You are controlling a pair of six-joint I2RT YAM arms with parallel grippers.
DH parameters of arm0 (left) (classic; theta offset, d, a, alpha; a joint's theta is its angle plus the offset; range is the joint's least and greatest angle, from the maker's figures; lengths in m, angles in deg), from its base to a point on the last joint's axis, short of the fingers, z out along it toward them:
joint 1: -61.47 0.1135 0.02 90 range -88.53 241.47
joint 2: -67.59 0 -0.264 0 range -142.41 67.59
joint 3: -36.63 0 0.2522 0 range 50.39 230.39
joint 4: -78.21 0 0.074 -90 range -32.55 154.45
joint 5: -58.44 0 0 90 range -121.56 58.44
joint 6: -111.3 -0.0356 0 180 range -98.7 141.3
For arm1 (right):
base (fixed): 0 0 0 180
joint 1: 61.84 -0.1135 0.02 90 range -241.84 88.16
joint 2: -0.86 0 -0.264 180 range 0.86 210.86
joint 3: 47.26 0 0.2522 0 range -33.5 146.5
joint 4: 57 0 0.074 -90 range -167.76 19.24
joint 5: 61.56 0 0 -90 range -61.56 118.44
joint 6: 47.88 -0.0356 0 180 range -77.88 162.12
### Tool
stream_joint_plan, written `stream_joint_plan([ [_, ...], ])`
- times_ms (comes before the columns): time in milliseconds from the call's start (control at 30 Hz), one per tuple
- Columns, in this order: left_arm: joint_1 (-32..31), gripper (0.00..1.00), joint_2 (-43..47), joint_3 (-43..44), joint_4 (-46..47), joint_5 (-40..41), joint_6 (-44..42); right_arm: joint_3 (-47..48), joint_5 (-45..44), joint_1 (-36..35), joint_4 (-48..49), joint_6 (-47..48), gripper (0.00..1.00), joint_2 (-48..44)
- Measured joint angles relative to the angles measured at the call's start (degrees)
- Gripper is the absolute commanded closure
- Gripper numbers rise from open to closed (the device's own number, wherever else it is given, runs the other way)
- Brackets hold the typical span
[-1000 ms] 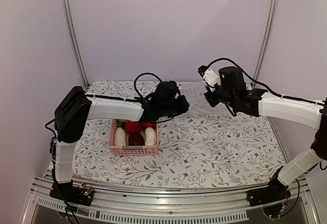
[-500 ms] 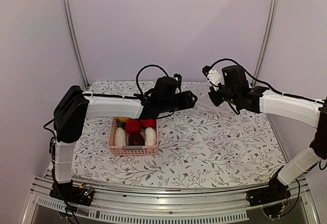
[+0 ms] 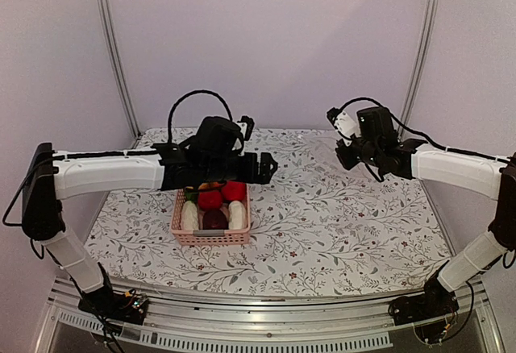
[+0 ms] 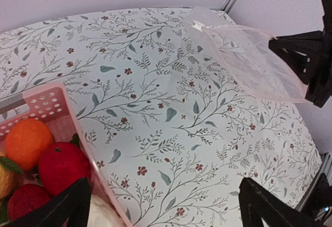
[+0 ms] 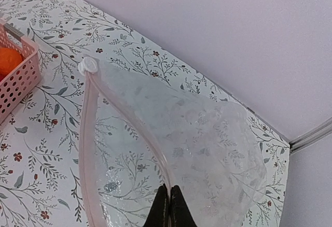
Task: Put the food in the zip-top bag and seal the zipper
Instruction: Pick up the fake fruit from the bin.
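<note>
The food (image 3: 211, 201), red, maroon, white and orange pieces, lies in a pink basket (image 3: 184, 238). In the left wrist view an orange piece (image 4: 26, 141) and a red one (image 4: 62, 167) show at the basket's corner. My left gripper (image 3: 264, 168) hovers just above the basket's far right corner, open and empty (image 4: 166, 209). The clear zip-top bag (image 5: 207, 144) hangs in the air at the right, and my right gripper (image 5: 168, 201) is shut on one strip of its zipper (image 5: 136, 126). The mouth gapes, and the white slider (image 5: 88, 65) sits at its far end.
A floral cloth (image 3: 339, 224) covers the table. The basket's perforated pink wall (image 5: 15, 79) shows at the left edge of the right wrist view. Metal frame posts (image 3: 113, 47) rise at the back corners before a pale wall.
My left gripper has opened wide and drawn back left, from near the bag to above the basket's corner. The right gripper, holding the bag, has shifted slightly right.
</note>
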Motion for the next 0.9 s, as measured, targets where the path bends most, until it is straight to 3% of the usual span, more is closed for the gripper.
stream_joint_plan([
  [167, 2.3, 0.00, 3.1, -3.4, -9.8, 2.5, -2.5, -0.8, 0.2, 0.0, 0.7, 0.2, 1.00, 0.0],
  [500, 11.5, 0.04, 3.1, -6.8, -16.0, -5.7, -13.1, -1.7, 1.4, 0.0, 1.2, 0.4, 1.00, 0.0],
  [733, 14.4, 0.16, -2.6, -2.9, -17.1, -10.3, -17.0, -2.4, 1.5, 0.0, 1.5, 0.6, 1.00, 0.0],
  [900, 14.9, 0.18, -8.2, 1.7, -18.8, -10.4, -17.1, -2.4, 1.5, 0.0, 1.5, 0.6, 1.00, -0.1],
])
